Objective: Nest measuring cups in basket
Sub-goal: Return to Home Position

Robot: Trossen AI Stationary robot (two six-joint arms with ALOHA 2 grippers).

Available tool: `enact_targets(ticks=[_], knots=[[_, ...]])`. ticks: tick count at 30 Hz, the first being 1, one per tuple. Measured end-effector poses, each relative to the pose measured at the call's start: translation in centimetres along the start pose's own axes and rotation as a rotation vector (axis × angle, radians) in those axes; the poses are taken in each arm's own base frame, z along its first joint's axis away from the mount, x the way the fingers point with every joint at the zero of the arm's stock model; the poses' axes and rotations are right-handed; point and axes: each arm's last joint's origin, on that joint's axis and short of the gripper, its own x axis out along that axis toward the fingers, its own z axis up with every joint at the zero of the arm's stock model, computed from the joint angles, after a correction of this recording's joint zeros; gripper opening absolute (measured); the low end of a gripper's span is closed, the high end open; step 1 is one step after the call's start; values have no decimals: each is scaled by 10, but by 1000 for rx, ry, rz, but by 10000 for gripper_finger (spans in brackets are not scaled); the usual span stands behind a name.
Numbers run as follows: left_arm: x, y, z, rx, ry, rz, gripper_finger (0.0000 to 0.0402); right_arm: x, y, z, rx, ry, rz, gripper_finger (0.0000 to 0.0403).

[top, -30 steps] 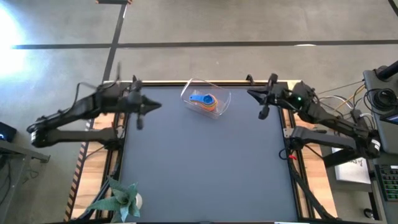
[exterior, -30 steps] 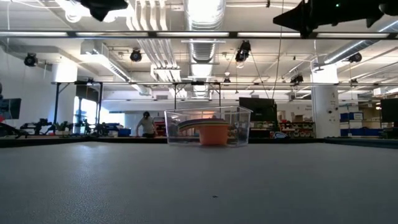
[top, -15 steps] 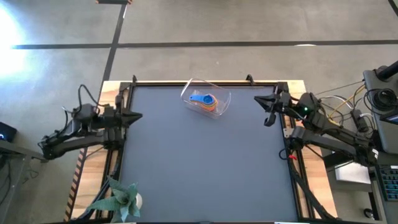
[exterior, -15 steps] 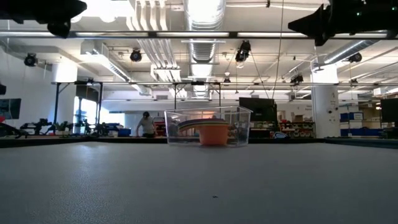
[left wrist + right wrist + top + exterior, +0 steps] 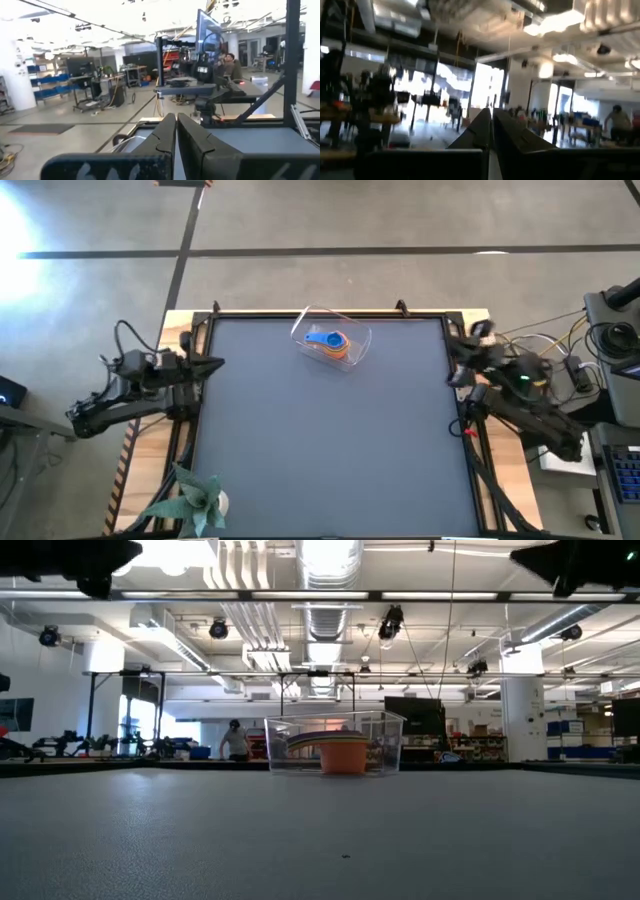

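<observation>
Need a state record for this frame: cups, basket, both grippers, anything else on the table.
cups: measuring cups nested in one stack, blue cup on top
basket: basket at the far middle of the table, holding the stack
cups outside basket: none seen
left gripper: left gripper shut, empty, at the table's left edge
right gripper: right gripper shut, empty, at the table's right edge
other: plant at the near left corner
</observation>
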Motion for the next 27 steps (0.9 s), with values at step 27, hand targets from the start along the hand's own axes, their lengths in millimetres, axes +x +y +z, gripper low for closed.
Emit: enact_targets(ticks=[27], knots=[[25,-10,-100,-135,53,-72,0,-9,12,-98,89,320,-58,9]])
